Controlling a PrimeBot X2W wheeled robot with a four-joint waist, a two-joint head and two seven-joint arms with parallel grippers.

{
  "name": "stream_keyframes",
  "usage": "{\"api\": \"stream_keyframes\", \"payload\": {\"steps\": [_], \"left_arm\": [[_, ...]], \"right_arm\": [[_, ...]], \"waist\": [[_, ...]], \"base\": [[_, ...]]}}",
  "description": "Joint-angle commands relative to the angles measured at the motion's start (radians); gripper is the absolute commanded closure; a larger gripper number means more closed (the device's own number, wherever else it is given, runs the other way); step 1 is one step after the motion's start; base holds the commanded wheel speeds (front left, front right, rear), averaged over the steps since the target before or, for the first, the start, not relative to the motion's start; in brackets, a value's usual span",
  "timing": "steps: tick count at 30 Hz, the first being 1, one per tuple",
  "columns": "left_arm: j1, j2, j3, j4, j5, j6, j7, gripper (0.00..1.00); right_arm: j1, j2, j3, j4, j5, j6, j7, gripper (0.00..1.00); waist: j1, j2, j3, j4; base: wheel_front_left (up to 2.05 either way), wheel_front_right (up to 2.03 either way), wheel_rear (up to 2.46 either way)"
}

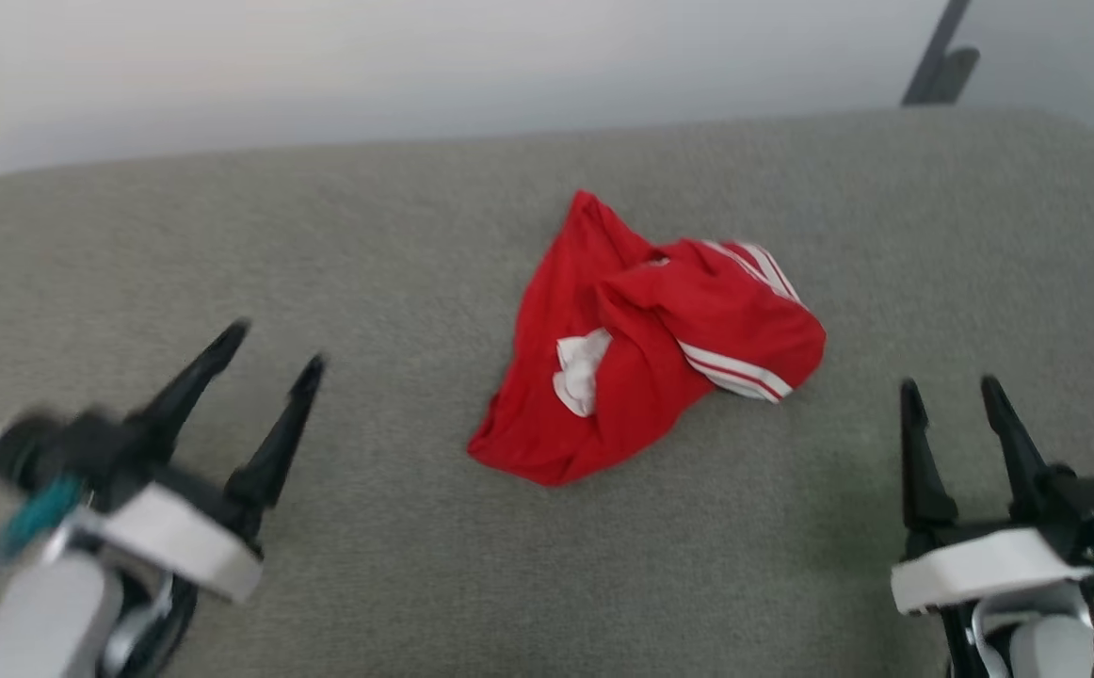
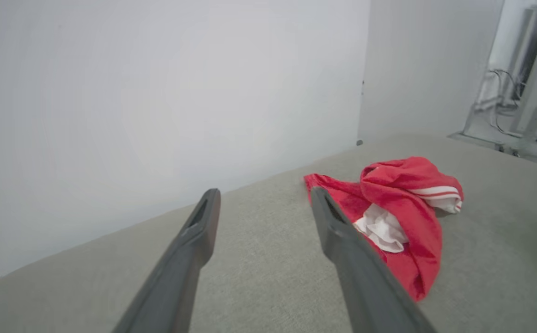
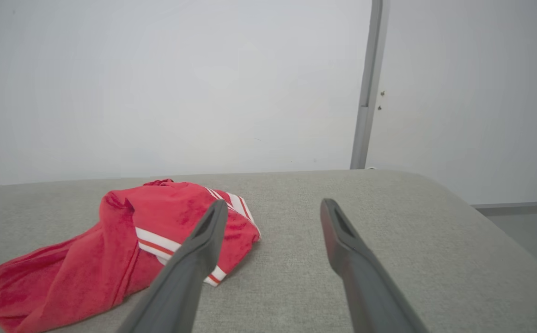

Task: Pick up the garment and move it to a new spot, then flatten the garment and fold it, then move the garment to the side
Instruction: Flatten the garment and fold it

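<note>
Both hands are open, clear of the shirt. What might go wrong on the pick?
The crumpled red thin-fabric shirt with white striped trim lies bunched in layers: a pinch may catch only one fold, lifting it twisted. The grey fabric surface might snag under a low finger approach.

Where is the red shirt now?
In the head view the garment lies crumpled on the grey cushion, between the left gripper and right gripper, touching neither.
</note>
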Motion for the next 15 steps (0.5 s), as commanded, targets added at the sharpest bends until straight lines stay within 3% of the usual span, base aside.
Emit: {"api": "stream_keyframes", "payload": {"steps": [1,2,5,8,15], "left_arm": [[-0.135,0.078,-0.124,0.006,-0.062,0.002,0.033,0.0],[-0.135,0.078,-0.124,0.006,-0.062,0.002,0.033,0.0],[-0.33,0.183,-0.364,0.0,-0.174,0.002,0.154,0.0],[-0.524,0.235,-0.563,-0.006,-0.328,0.002,0.292,0.0],[-0.853,0.262,-0.849,0.012,-0.621,0.002,0.498,0.0]], "right_arm": [[-0.032,0.0,0.018,-0.007,0.017,-0.001,-0.001,0.0],[-0.032,0.0,0.018,-0.007,0.017,-0.001,-0.001,0.0],[-0.062,0.0,0.037,-0.014,0.042,-0.001,-0.001,0.0],[-0.089,0.0,0.056,-0.022,0.066,-0.001,-0.001,0.0],[-0.121,0.001,0.094,-0.037,0.132,-0.001,-0.001,0.0]], "waist": [[0.0,0.0,0.079,-0.058],[0.0,0.0,0.079,-0.058],[0.0,0.0,0.14,-0.098],[0.0,0.0,0.201,-0.138],[0.0,0.0,0.285,-0.233]], "base": [[0.0,0.0,0.0],[0.0,0.0,0.0],[0.0,0.0,0.0],[0.0,0.0,0.0],[0.0,0.0,0.0]]}}
